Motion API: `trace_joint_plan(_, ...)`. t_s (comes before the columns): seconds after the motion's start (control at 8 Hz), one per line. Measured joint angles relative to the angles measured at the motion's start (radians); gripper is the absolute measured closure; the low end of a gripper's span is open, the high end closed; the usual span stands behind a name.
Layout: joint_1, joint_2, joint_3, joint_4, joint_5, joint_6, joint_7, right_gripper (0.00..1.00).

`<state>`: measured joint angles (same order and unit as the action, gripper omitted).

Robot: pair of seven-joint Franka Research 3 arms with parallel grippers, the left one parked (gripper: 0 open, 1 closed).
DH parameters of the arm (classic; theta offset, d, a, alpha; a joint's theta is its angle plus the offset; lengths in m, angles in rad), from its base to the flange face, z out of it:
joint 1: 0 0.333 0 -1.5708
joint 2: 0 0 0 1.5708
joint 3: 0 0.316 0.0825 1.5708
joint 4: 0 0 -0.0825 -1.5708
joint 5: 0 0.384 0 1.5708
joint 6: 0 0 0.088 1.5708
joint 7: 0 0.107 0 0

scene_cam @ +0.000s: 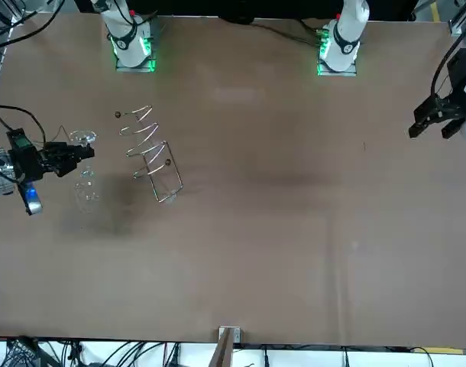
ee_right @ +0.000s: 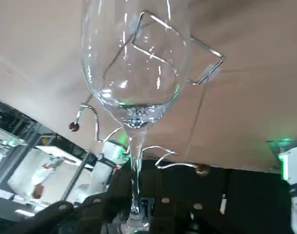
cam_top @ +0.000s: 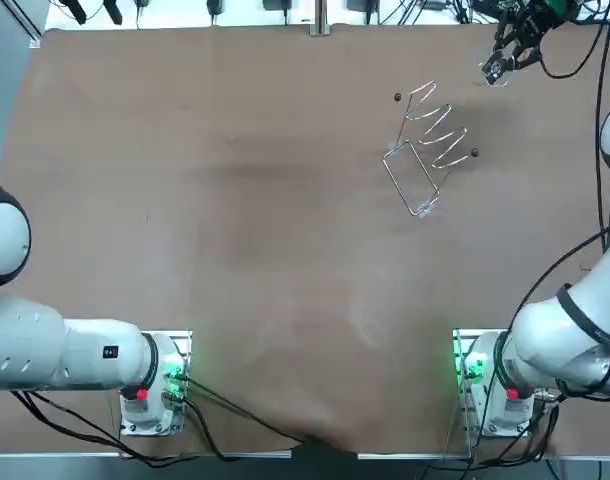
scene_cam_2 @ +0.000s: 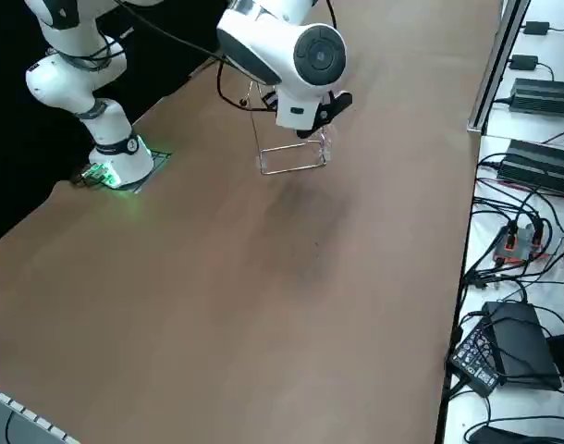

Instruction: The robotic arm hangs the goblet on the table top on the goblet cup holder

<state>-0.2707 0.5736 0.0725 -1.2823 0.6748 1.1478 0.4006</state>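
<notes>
The right end effector (scene_cam: 75,153) hangs above the far right part of the brown surface (cam_top: 235,200), reaching in sideways. Its 2 fingers are pinched on the thin stem of a clear glass goblet (scene_cam: 85,188), just next to the foot. The goblet is off the surface and seems to hang bowl-down with its round foot on top, though the glass is faint from across the room. In the wrist view the bowl (ee_right: 134,73) fills the frame, with the wire goblet holder (cam_top: 425,150) showing through and past it. The holder stands on the surface on a rectangular wire base. Its 2 wavy arms end in dark balls. Goblet and holder are near each other but not touching.
</notes>
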Motion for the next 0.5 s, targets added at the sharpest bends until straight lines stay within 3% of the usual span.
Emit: trace_joint_plan(0.5, 0.019, 0.022, 0.002, 0.0, 0.124, 0.08, 0.125, 0.89)
